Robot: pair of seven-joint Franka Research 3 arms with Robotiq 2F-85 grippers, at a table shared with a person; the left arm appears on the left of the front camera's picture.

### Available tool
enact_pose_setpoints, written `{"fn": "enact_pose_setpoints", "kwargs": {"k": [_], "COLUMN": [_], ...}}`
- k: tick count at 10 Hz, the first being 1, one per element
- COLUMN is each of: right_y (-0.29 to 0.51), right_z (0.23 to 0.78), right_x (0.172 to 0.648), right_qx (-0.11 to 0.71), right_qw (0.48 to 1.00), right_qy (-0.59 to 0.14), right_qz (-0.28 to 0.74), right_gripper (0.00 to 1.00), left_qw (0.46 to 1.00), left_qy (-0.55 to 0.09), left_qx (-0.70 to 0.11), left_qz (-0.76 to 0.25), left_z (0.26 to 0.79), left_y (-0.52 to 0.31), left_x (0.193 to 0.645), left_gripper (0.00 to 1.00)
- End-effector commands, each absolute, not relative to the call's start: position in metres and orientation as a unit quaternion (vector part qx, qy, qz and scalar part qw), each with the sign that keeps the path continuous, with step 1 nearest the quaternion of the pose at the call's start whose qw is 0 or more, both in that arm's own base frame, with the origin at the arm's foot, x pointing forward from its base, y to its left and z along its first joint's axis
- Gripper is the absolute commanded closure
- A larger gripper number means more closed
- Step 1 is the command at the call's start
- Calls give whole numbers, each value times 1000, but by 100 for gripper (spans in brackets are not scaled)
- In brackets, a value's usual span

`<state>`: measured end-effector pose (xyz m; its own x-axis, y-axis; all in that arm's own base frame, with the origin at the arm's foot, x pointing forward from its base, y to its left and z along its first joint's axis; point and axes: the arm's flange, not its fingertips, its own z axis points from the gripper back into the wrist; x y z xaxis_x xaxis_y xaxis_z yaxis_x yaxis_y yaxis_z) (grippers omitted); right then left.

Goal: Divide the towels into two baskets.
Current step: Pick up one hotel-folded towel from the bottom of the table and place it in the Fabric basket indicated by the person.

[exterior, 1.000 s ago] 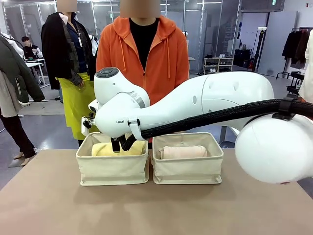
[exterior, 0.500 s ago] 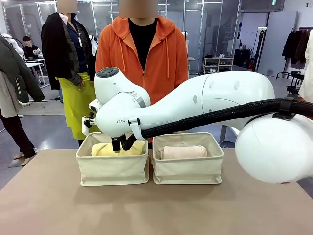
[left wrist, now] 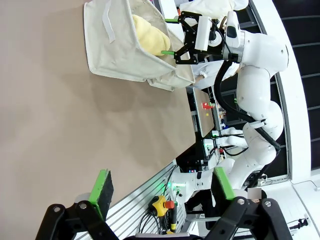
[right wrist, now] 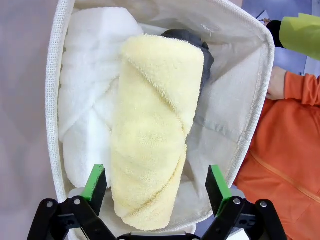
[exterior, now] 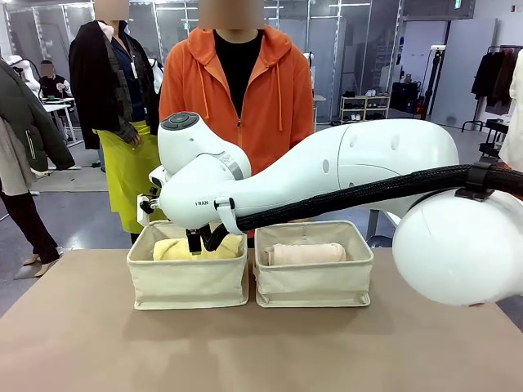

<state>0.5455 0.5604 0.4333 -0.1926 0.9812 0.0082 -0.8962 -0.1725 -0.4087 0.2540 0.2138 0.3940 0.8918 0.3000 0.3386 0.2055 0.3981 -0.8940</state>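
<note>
Two cream canvas baskets side by side on the brown table [exterior: 82,343], near its far edge, rims almost touching. In the left basket [exterior: 187,282], three towels: a pale yellow towel [right wrist: 152,130] on top, lengthwise along the bin, with a white towel [right wrist: 87,110] packed beside it against one long wall and a dark grey towel [right wrist: 192,42] mostly buried under the yellow roll's far end, against the other side. In the right basket [exterior: 314,278], a pale pink towel [exterior: 306,253] lying lengthwise, alone as far as visible. Right arm reaching from picture right across the middle, its right gripper [right wrist: 156,182] poised directly above the left basket, jaws spread wide with one green pad on each side of the yellow roll and clear of the cloth, gripping nothing. Seen from the left wrist camera, same black gripper just over the basket rim with green pads apart. Left gripper [left wrist: 162,187] well away from the baskets, off past the table edge, fingers wide apart and empty, bare tabletop in front of it. Person in an orange hoodie [exterior: 237,90] standing behind the baskets at the far side; orange sleeve and a hand [right wrist: 276,82] just beyond the left basket's far rim
</note>
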Motion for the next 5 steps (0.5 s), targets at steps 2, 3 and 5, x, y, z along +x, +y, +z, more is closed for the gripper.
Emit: {"fn": "enact_pose_setpoints", "kwargs": {"k": [2,3,5], "right_y": [562,562,562], "right_z": [435,435,435], "right_x": [544,544,544], "right_qx": [-129,-129,-129], "right_qw": [620,620,620], "right_qy": [-165,-165,-165], "right_qz": [756,756,756], "right_gripper": [0,0,0], "left_qw": [802,802,802], "left_qy": [-230,-230,-230], "left_qx": [-551,-551,-551], "left_qz": [27,27,27], "left_z": [398,398,398], "left_y": [215,215,215], "left_x": [250,250,250], "left_gripper": [0,0,0]}}
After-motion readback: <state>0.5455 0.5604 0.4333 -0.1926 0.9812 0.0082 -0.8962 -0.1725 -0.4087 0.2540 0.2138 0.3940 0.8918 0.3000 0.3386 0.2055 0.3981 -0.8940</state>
